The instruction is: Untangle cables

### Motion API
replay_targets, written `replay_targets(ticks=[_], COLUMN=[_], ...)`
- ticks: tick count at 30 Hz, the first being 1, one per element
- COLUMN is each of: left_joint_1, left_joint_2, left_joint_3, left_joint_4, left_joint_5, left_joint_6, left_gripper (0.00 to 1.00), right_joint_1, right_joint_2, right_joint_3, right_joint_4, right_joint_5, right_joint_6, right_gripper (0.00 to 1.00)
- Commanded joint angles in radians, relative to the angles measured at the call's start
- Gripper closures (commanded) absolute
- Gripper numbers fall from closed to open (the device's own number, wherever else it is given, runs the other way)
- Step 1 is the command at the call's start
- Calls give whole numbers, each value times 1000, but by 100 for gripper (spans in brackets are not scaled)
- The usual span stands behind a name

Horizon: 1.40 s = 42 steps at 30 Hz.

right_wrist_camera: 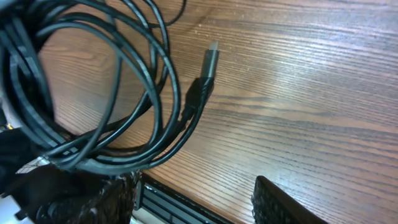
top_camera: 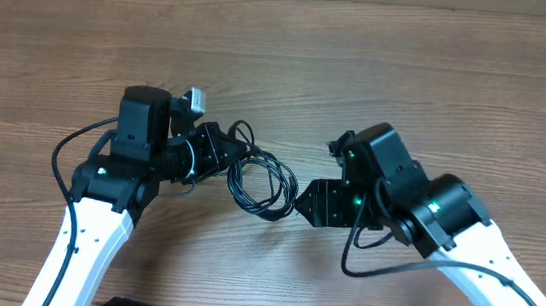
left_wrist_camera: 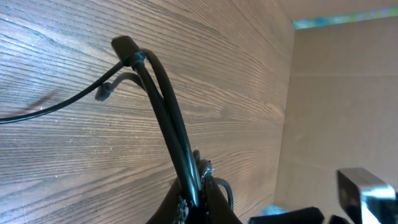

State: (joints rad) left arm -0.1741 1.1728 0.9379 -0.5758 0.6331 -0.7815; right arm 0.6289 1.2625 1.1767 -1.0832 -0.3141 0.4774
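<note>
Inward and high — left end effector (top_camera: 236, 155) tight on the cables (top_camera: 262, 184), right end effector (top_camera: 299, 204) (alongside) spread.

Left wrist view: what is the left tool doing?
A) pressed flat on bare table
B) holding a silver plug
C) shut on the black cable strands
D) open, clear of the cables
C: the left tool is shut on the cables, and the strands run up and out from between its fingers.
</note>
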Motion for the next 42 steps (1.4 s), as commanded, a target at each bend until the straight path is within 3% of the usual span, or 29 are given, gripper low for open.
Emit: replay_targets(ticks=[1,4,8,10,14,17,19,20,21,22,24,28,34,36,40,42], left_joint_1=[4,4,3,3,3,4,3,3,3,3,3,3,3,3,3,3], left_joint_2=[-3,-3,-3,-3,-3,-3,-3,-3,-3,-3,-3,-3,-3,-3,-3,-3], left_joint_3=[22,22,22,22,22,22,22,22,22,22,22,22,19,19,19,19], left_joint_4=[3,-2,-22,-23,-22,-16,-13,-13,-14,-14,-16,-65,-184,-208,-253,-277], left_joint_5=[31,31,58,76,74,72,70,70,69,70,70,63,63,62,-5,-45], left_joint_6=[18,13,-52,-66,-121,-166,-208,-223,-237,-237,-236,-224,-106,-63,-26,-27], left_gripper=[96,96,96,96,96,96,96,96,96,96,96,96,95,91,66,87], right_joint_1=[5,5,5,5,5,5,5,5,5,5,5,4,-14,-21,-30,-30], right_joint_2=[17,17,17,18,35,61,88,97,106,113,124,126,126,126,126,126], right_joint_3=[2,2,2,2,2,2,2,2,2,2,2,2,2,2,2,2], right_joint_4=[18,51,117,136,135,132,132,133,137,142,163,232,358,361,344,322], right_joint_5=[-34,-89,-156,-152,-108,-97,-99,-100,-109,-124,-154,-198,-276,-275,-275,-271], right_joint_6=[13,13,32,81,247,298,324,333,338,338,337,316,296,296,277,277], right_gripper=[37,33,18,18,27,27,33,46,66,80,96,96,96,96,96,96])
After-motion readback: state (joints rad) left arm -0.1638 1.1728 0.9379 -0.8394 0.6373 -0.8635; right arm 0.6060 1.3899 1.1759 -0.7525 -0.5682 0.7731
